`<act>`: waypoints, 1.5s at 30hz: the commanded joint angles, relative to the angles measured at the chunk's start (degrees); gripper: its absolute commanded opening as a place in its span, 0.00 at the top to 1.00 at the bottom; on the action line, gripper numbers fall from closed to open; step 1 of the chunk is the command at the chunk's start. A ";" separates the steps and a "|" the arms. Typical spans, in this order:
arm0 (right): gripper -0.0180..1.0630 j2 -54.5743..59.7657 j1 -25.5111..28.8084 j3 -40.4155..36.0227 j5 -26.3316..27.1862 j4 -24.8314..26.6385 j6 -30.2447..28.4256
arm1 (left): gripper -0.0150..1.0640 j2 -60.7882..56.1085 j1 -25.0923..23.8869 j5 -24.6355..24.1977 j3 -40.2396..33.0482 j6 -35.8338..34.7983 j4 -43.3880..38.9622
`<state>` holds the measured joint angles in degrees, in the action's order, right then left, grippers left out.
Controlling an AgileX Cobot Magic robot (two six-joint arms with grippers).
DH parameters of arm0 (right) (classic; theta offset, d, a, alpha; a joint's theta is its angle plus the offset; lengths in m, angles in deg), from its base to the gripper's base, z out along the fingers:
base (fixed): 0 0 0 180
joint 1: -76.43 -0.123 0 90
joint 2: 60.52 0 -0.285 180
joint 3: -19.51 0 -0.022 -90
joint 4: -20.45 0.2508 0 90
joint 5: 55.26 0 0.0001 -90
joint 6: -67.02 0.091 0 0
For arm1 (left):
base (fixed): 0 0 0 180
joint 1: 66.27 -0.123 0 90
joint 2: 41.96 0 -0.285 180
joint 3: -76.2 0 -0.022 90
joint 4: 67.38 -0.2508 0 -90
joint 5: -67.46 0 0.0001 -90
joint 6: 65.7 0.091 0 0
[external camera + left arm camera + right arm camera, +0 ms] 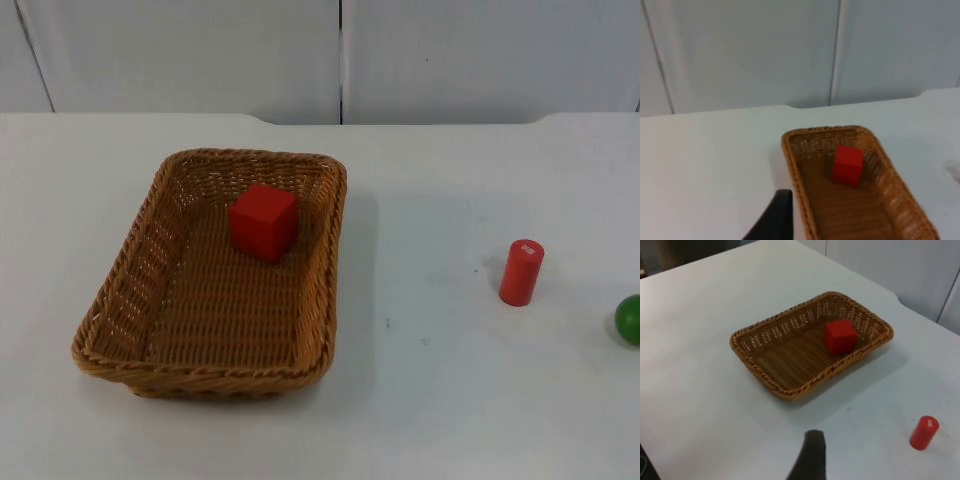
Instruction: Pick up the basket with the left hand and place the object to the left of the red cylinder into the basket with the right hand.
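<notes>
Wicker, brown and tightly woven, makes up the rectangular basket (215, 280) that sits flat on the white desk (430, 400) in the top view, left of the middle. A red cube (263, 221) rests on the basket's floor, toward the far end and close to its right wall. Well apart to the right, a red cylinder (521, 272) stands upright on the bare desk, and a green round thing (629, 319) lies farther right, cut off by the picture's edge. Between basket and cylinder the desk carries only a few faint specks. A grey partition wall (340, 55) closes the far side.

From the left wrist view, the basket (890, 185) runs lengthwise away toward the wall, with the red cube (847, 164) inside near its far end. One black fingertip (774, 220) of the left tool hangs just beside the basket's long rim, on the outside, not touching it; whether the left tool is spread or pressed together I cannot tell.

From the right wrist view, the basket (765, 357) lies at an angle with the cube (840, 336) in it, the red cylinder (924, 432) standing off to one side on the desk. A black fingertip (810, 457) of the right tool hovers above bare desk, clear of both; its state I cannot tell either.
</notes>
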<state>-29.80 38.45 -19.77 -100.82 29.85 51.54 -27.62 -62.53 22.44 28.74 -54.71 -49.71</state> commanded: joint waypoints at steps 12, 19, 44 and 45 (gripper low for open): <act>0.32 -5.58 0.15 -0.47 -4.66 -0.39 1.19 | 0.01 -4.80 0.19 -6.93 -0.36 -8.50 -12.50; 0.32 -8.32 0.15 -3.90 -4.78 -0.30 3.51 | 0.01 -4.80 0.19 -8.20 -0.38 -10.56 -14.16; 0.32 -17.06 0.15 -7.39 -7.64 -4.77 10.47 | 0.01 -6.55 0.19 -16.63 -1.49 -11.00 -17.67; 0.32 -17.17 0.15 -7.50 -7.64 -4.77 10.47 | 0.01 -6.55 0.19 -16.63 -1.49 -11.00 -17.67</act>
<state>-46.56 38.45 -27.02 -109.42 25.21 61.89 -33.93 -62.53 4.99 27.59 -65.70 -67.38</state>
